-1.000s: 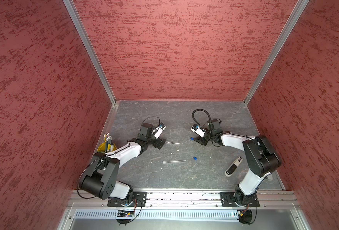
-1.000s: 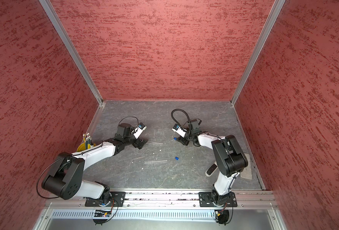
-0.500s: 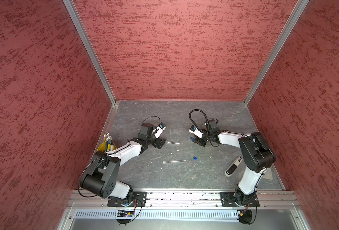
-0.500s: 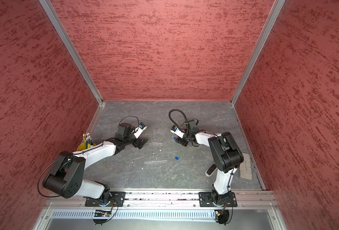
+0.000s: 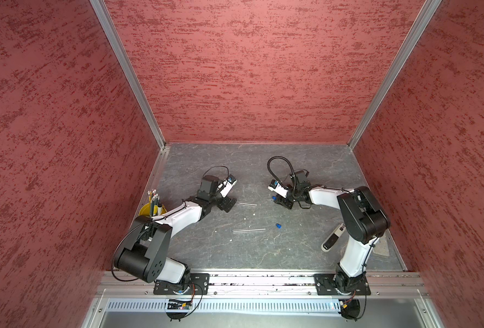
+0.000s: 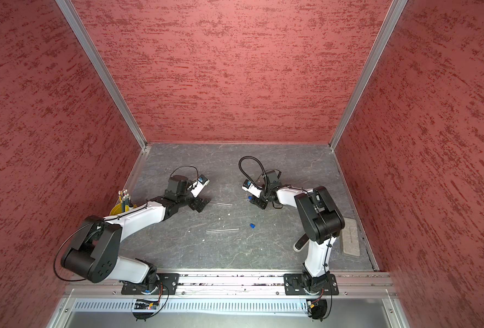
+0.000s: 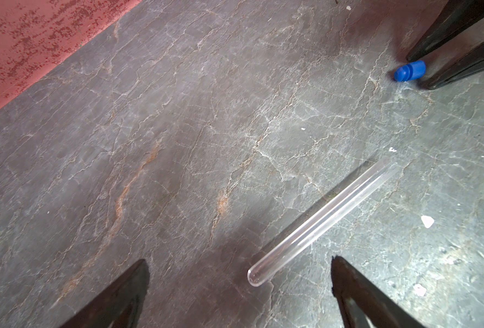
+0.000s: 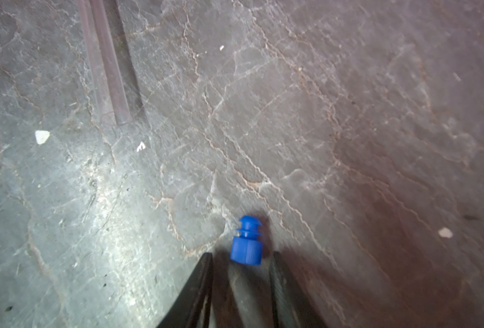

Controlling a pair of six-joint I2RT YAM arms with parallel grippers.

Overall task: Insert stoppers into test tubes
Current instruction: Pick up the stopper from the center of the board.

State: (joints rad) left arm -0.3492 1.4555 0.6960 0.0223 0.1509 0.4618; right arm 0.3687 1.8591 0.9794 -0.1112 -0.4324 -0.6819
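Note:
Two clear test tubes lie on the grey slate floor in both top views: one point(image 5: 246, 203) point(image 6: 221, 203) just beyond my left gripper point(image 5: 229, 203), the other point(image 5: 248, 230) nearer the front. In the left wrist view my left gripper point(image 7: 239, 259) stands wide open, with the first tube's point(image 7: 320, 218) rounded end between its fingertips, untouched. A blue stopper point(image 8: 246, 244) lies at the tips of my right gripper point(image 8: 241, 255). The jaws are narrow, with a gap on each side of the plug. A second stopper point(image 5: 278, 226) lies loose beside the front tube.
A yellow cup of pencils point(image 5: 152, 204) stands by the left wall. A black-and-white remote-like device point(image 5: 333, 240) lies beside the right arm, and a grey pad point(image 6: 350, 240) lies by the right wall. White specks point(image 7: 427, 221) dot the floor.
My right gripper's jaws have narrowed around the blue stopper and the right arm has shifted slightly left. The left arm and both tubes have not moved.

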